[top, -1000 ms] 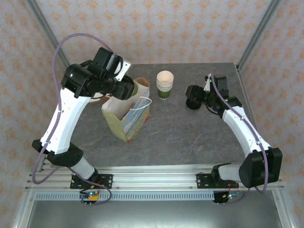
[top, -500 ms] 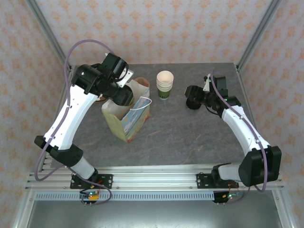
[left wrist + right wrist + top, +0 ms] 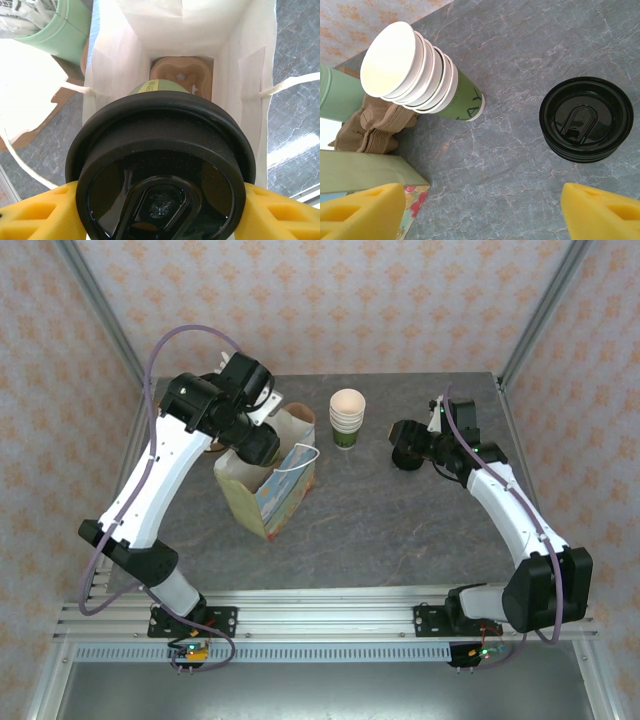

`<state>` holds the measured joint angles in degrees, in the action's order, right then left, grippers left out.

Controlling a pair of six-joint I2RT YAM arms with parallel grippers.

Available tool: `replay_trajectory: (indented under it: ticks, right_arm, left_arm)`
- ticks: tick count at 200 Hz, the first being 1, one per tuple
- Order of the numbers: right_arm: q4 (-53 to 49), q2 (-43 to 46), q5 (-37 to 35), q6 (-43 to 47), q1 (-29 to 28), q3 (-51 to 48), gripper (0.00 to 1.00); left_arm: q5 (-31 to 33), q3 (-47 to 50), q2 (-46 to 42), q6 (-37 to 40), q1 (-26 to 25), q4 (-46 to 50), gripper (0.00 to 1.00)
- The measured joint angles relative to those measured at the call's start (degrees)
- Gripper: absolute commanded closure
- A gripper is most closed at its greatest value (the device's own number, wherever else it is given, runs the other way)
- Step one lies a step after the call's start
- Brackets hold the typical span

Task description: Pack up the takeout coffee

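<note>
**A:** What kind of place is this?

**B:** A grey stone worktop (image 3: 400, 530) with pale veining, set inside a booth. Cream wallpaper (image 3: 330, 300) with a small orange floral print covers the back and side walls. Bare metal posts (image 3: 545, 310) slant up at the far corners. A ribbed aluminium rail (image 3: 320, 625) runs along the near edge and carries the left arm (image 3: 150, 490) and right arm (image 3: 510, 510), both white and black.

**A:** Where is the takeout coffee?

**B:** Take the paper bag (image 3: 270, 490) as your landmark. It stands open, left of centre, pale green outside with a colourful print and white string handles. The takeout coffee (image 3: 157, 150), topped by a shiny black lid, hangs upright directly over the bag's open mouth. The left hand (image 3: 157, 220) is clamped on it from both sides, just beneath the lid. Whether the cup's base has passed the bag's rim I cannot tell. A brown pulp tray (image 3: 181, 75) lies at the bottom of the bag.

**A:** And around the bag?

**B:** Just beside it, on its far left, are a mint-green container (image 3: 60, 30) and a heap of brown carriers (image 3: 375, 125). Near the bag on the right is a stack of lidless cups (image 3: 347, 418), cream with green bases. Farther right of the bag, a pile of black lids (image 3: 586, 119) sits on the stone. The right hand (image 3: 480, 212) hovers above the worktop by those lids, its jaws wide apart.
</note>
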<state>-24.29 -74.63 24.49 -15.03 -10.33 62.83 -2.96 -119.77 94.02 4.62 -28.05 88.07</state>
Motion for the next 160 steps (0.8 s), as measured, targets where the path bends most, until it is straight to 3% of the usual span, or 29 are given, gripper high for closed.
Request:
replay_trajectory:
  ticks: [160]
  right_arm:
    - [3.32, -0.52, 2.60, -0.63, -0.31, -2.67, 0.18]
  left_arm:
    - [-2.62, 4.20, 1.11, -1.29, 0.04, 4.20, 0.41]
